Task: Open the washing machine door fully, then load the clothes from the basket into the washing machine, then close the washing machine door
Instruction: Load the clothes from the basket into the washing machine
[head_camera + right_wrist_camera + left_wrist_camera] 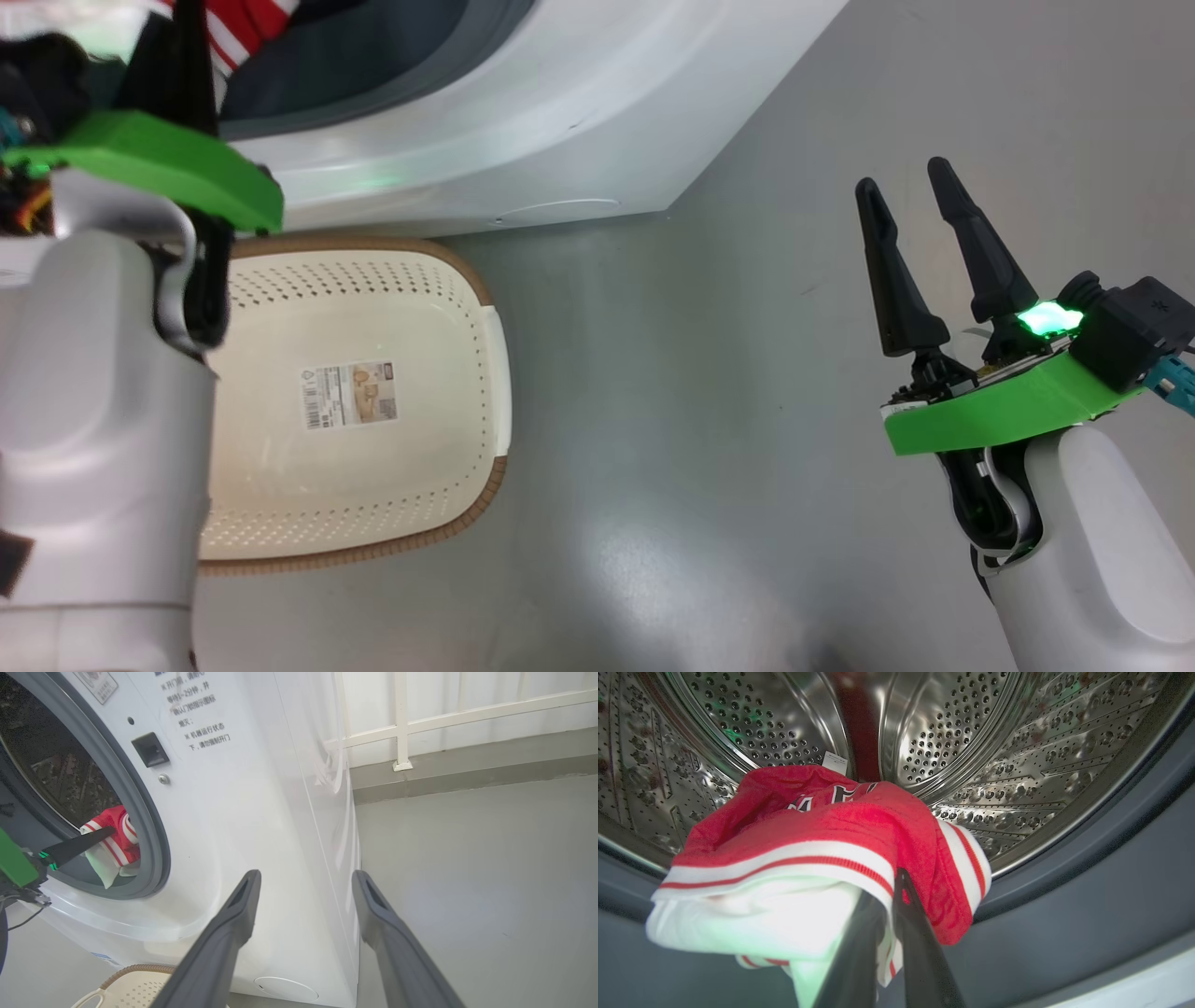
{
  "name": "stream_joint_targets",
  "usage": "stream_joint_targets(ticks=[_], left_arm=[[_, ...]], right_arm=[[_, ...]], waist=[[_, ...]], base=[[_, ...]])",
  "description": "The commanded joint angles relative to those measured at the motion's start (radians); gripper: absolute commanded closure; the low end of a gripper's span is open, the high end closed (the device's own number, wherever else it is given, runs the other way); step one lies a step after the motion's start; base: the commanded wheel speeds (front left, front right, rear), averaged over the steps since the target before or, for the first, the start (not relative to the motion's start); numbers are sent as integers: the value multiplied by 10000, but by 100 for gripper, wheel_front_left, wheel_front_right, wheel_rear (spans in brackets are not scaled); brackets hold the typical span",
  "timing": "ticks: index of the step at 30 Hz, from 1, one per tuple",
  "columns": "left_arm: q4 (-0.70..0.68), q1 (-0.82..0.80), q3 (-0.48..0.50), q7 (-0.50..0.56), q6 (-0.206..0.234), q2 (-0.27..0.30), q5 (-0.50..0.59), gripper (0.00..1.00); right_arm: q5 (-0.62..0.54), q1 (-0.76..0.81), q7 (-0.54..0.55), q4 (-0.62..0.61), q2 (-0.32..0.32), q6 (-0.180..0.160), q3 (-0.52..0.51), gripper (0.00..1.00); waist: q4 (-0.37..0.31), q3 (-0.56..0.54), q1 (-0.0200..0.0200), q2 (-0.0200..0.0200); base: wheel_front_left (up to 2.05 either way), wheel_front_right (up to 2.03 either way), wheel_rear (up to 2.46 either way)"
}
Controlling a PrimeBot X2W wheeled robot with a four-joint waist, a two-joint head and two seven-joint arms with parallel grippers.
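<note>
- Closest to the head camera, the pale left forearm [93, 420] rises along the left edge with a green band [159, 168] across its wrist. It covers the left side of the basket [500, 392].
- From that wrist the left gripper [899, 877] reaches into the round opening of the washing machine [261, 812]. Its 2 dark fingers meet at the tips, clenched on the clothes [822, 826], with a fold of the white-and-red striped hem pinched between them.
- The clothes are a soft red bundle with white bands and a small white label [835, 761] at the top. They are held at the front lip of the steel perforated drum [971, 742], above the grey gasket [1064, 896]. Whether the bundle touches the drum cannot be told.
- The basket sits on the grey floor [747, 420] just in front of the machine, below the opening. It is cream and perforated, with a brown rim, and a product sticker [350, 397] shows on its bare bottom.
- The right gripper [903, 177] hangs over the floor on the robot's right, well apart from the basket. It is released, its 2 fingers spread, with grey floor showing through the gap.
- In the right wrist view those fingers point at the machine's front right corner. A dark latch slot [149, 749] sits beside the opening, a round service flap [285, 989] sits low on the front, and a white railing [402, 723] stands beyond the machine.
</note>
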Motion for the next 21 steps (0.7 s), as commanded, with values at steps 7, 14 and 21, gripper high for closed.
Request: stream_joint_targets(ticks=[7,14,21], left_arm=[[1242,-1744,-100,126,128,826,541,100],[2725,-3594,-619,-392,81,1252,1207,100],[3478,-4800,-982,-1383,1,1435,1599,100]], right_arm=[[107,-54,-48,-254,94,16,242,0],[118,-171,-48,-349,197,16,170,0],[134,-211,-48,-333,286,16,208,0]], waist=[[-517,460,0,0],[-985,1084,0,0],[-1359,1278,0,0]], base=[[0,0,0],[0,0,0],[0,0,0]])
